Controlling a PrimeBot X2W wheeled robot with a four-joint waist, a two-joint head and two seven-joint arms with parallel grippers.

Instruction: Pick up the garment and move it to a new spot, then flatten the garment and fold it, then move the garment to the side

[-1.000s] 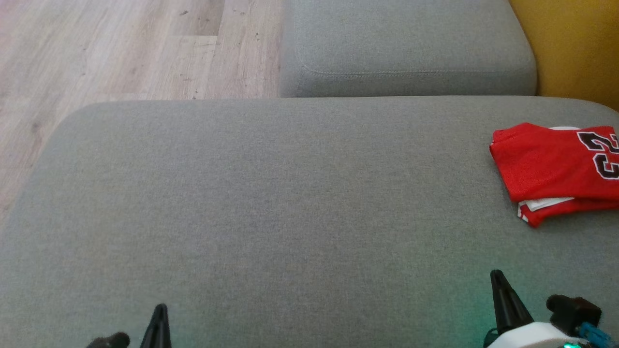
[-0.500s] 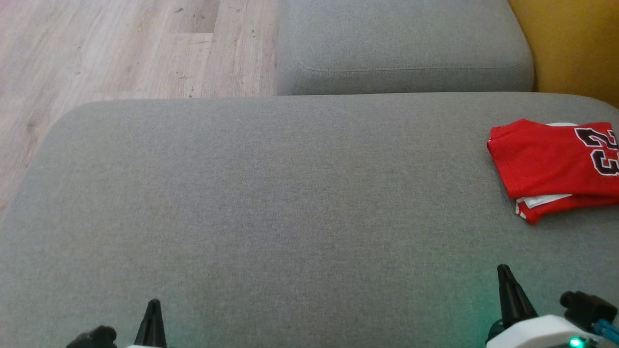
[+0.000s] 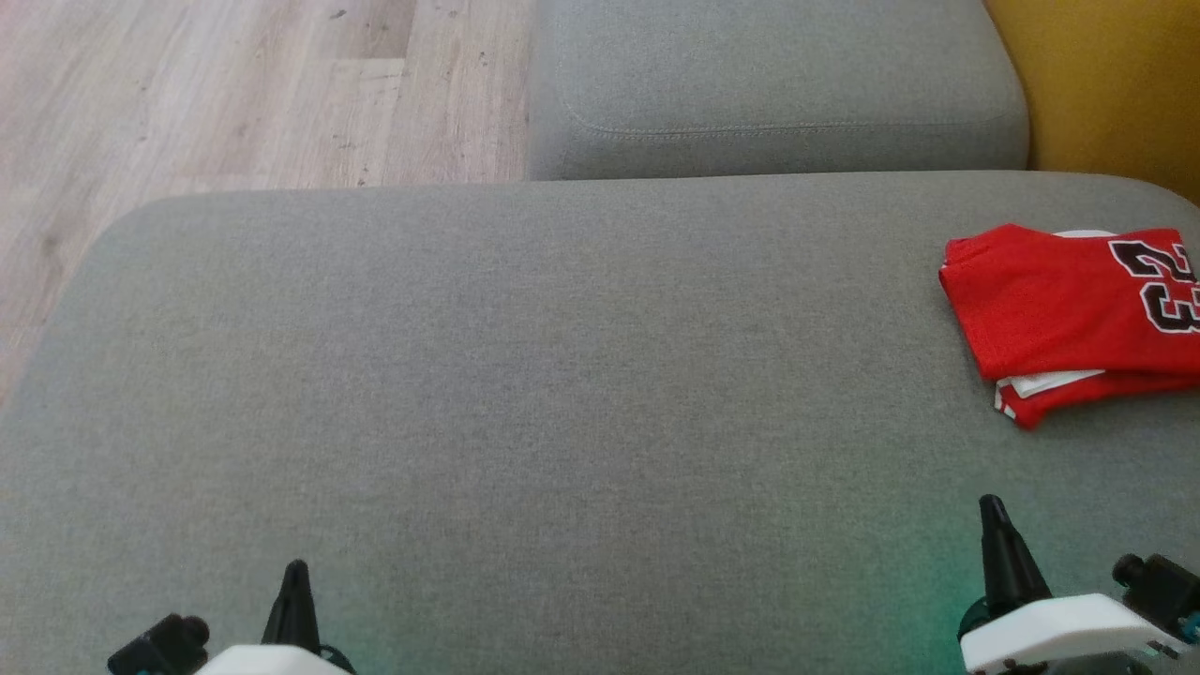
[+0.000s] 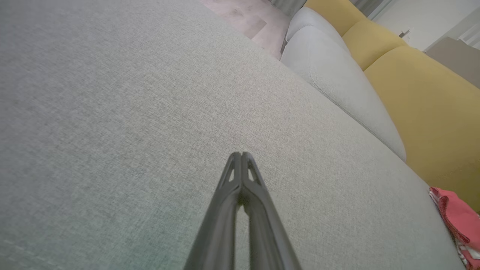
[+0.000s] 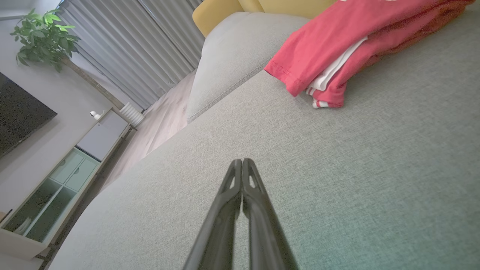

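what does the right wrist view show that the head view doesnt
Right wrist view adds: a potted plant, grey curtains, a low cabinet and a dark screen.
Head view adds: the left claw, shut, and the black 23 on the red jersey.
Both share: the folded jersey lying on the grey cushion, the second cushion behind it, the yellow backrest and the shut right claw, clear of the jersey.

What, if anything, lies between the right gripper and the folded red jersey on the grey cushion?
Nothing visible does. Only bare grey cushion lies between the shut right gripper and the folded red jersey, which rests ahead of it, untouched.
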